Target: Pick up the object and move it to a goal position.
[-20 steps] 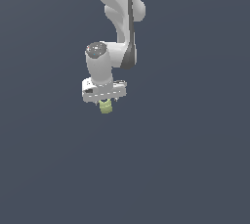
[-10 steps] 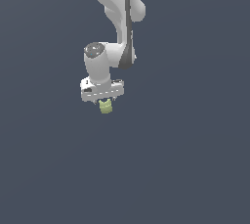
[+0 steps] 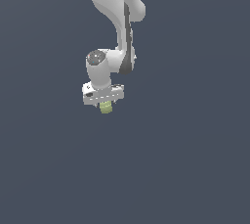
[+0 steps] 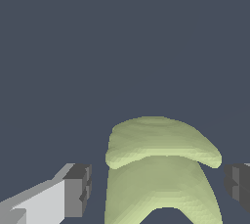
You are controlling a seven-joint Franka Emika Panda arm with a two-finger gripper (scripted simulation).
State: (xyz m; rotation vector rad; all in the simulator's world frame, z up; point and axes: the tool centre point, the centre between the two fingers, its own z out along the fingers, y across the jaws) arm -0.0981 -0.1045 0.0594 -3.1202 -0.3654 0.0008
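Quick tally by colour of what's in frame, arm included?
Yellow-green object: 1
White arm with pincer: 1
Total: 2

Surroundings: a plain dark slate-blue backdrop is seen in both views.
The backdrop is rendered in one flat, even tone in the exterior view; the same slate-blue field is seen in the wrist view. No edge, seam, marking or shadow can be made out on it, so floor and wall cannot be told apart.
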